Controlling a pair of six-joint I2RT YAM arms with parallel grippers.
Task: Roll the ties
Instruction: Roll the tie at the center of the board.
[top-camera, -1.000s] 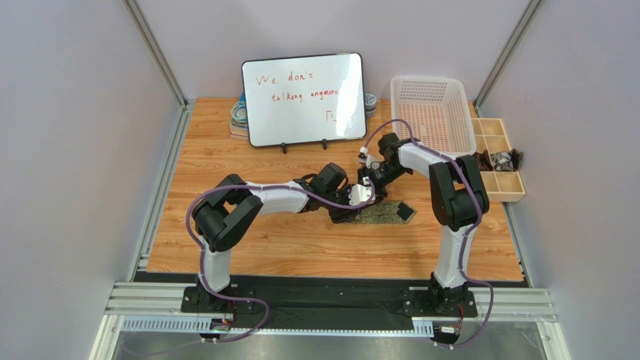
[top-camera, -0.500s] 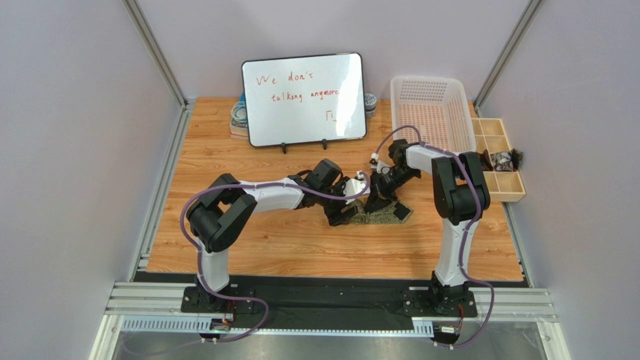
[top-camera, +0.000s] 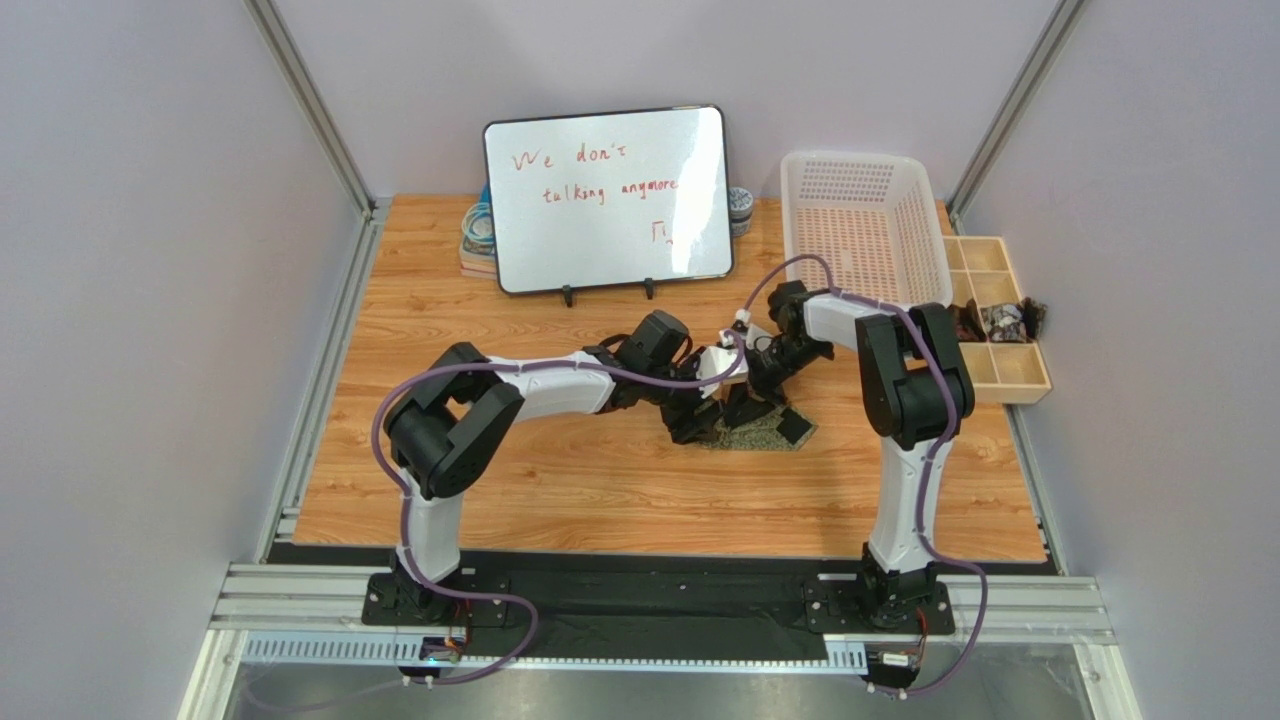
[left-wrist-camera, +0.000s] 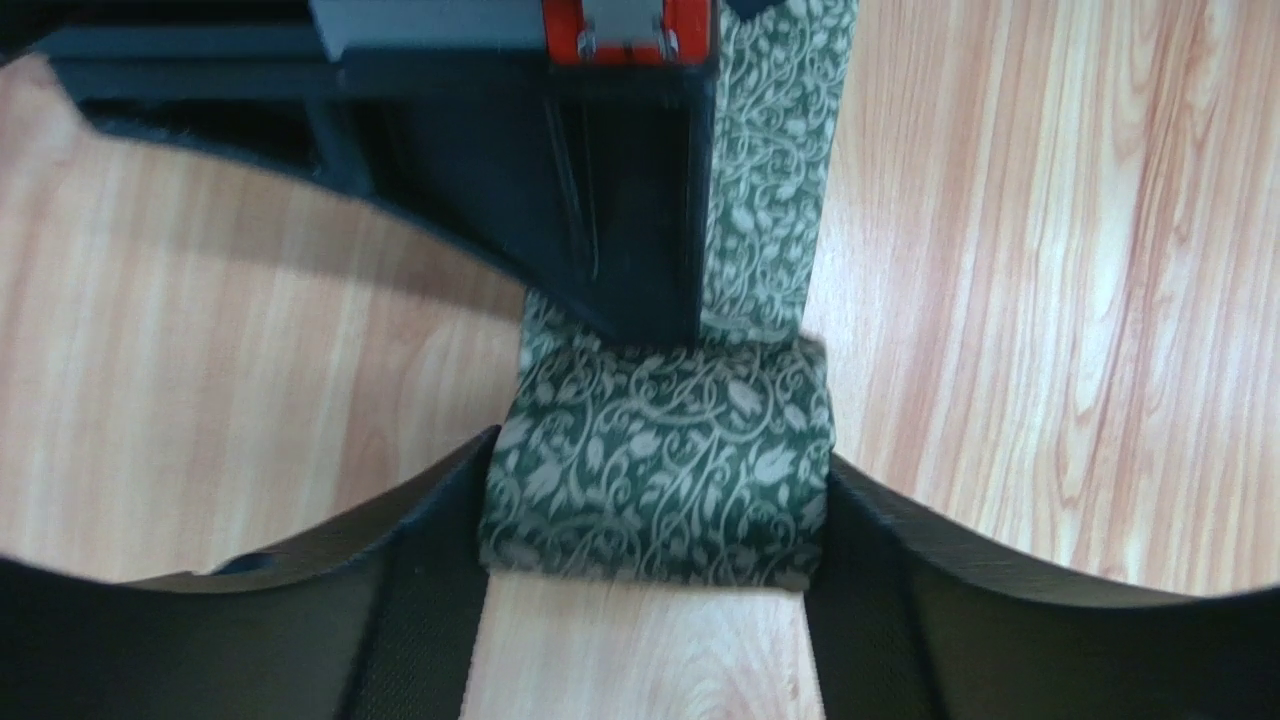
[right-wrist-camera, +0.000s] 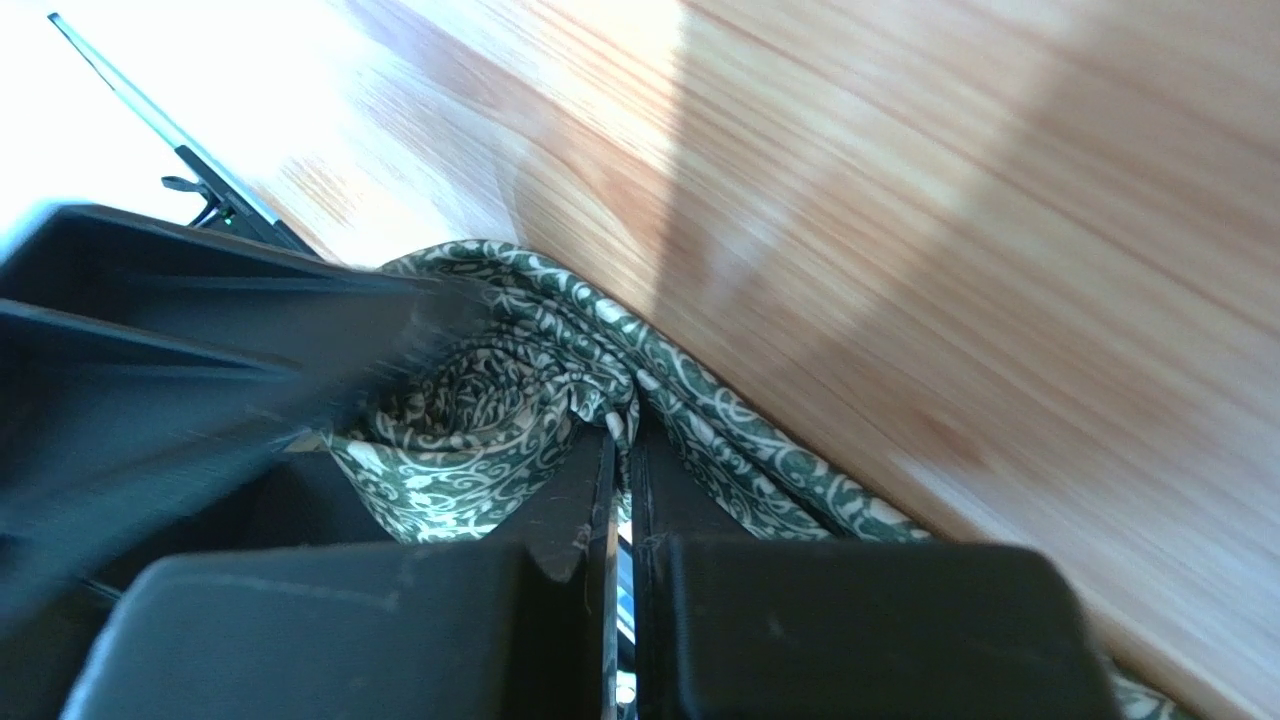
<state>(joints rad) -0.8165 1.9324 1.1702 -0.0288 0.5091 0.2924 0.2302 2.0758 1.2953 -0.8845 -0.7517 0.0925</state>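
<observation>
Dark green woven necktie with a pale vine pattern lies on the wood-grain surface near its middle. One end is wound into a short roll, with a flat strip running off it. The left tool is wide and straddles the roll, fingers right against its sides. The right tool is closed tight, tips down in the tie's folds at the roll; can't tell if any cloth is pinched. A white dry-erase board with red writing stands behind.
</observation>
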